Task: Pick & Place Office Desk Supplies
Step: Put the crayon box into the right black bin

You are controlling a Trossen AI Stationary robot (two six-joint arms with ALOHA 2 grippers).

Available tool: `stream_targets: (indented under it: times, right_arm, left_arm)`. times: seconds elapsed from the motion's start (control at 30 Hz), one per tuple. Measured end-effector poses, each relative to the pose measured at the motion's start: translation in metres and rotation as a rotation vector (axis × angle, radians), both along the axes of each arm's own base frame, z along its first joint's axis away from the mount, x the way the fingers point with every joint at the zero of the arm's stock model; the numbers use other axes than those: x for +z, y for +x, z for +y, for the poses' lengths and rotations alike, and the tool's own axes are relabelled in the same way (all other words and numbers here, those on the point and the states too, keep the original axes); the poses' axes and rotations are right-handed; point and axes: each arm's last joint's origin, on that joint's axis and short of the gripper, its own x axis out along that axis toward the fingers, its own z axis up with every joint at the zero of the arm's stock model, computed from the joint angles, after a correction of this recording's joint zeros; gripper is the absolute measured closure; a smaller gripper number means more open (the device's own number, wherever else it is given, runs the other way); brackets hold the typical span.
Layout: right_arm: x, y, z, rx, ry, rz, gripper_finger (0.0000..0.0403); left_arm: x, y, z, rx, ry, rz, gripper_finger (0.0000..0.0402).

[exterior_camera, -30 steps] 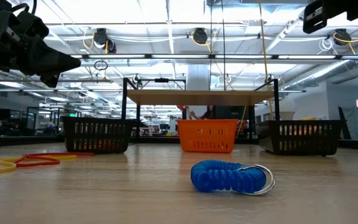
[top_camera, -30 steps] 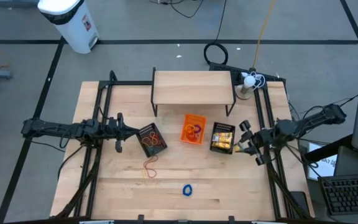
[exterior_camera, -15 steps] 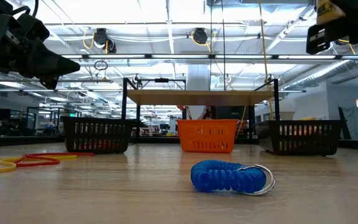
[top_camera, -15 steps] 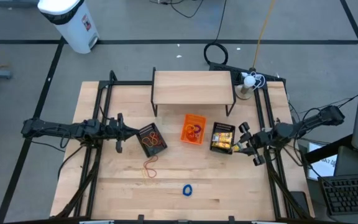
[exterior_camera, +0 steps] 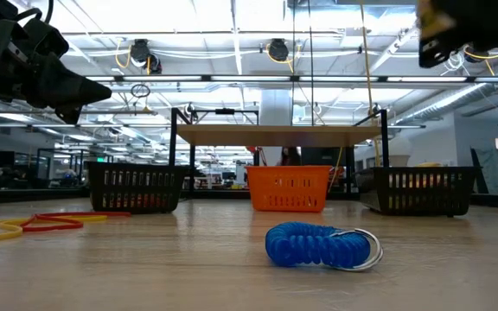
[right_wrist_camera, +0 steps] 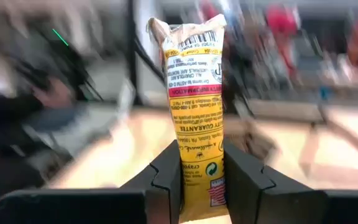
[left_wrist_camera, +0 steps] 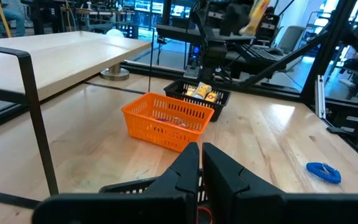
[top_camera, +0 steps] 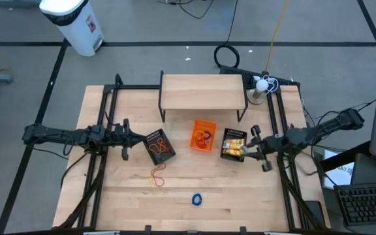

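Main worry right now: the right gripper (right_wrist_camera: 202, 180) is pinched on a tall yellow packet (right_wrist_camera: 196, 106) by its lower end only, so most of it sticks up free. If the arm swings fast, I'd guess the packet can tilt or slide out and land on the worktop (top_camera: 240, 196) instead of in the right-hand black mesh bin (top_camera: 234, 144), which sits right of centre in the overhead frame with more yellow packets inside. In that frame the gripper hangs at the bin's right edge, so a drop there could go either way.

The left gripper (left_wrist_camera: 201, 163) has its fingers pressed together, holding nothing, parked by the other black mesh bin (top_camera: 158, 146) left of centre. The red and tan rubber bands (top_camera: 157, 175) lie just below that bin, and the blue coil ring (top_camera: 197, 199) sits low in the middle. The orange bin (top_camera: 203, 135) is dead centre.

Hard to make out: the right wrist view is smeared behind the packet, so I can't tell what's under it. In the low view, the right gripper is cut off at the upper right corner and the packet isn't clear there. What's inside the orange bin is only a few small coloured bits from above.
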Motion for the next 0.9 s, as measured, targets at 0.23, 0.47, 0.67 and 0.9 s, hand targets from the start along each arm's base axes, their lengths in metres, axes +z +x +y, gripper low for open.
stream_targets:
  times: [0.23, 0.47, 0.67, 0.9]
  right_arm:
    - [0.017, 0.04, 0.009, -0.194, -0.033, 0.436, 0.0324]
    - [0.002, 0.073, 0.017, -0.365, -0.092, 0.803, 0.0324]
    - [-0.017, 0.075, 0.01, -0.5, -0.049, 1.022, 0.0324]
    - [-0.022, 0.077, 0.008, -0.488, -0.006, 1.08, 0.0323]
  left_arm:
    - [0.0, 0.0, 0.001, 0.021, 0.002, -0.001, 0.0382]
    - [0.0, 0.0, 0.001, 0.025, -0.002, 0.004, 0.0382]
    - [-0.001, 0.0, 0.001, 0.025, 0.0, 0.011, 0.0382]
    - [-0.001, 0.0, 0.001, 0.025, 0.001, 0.012, 0.0382]
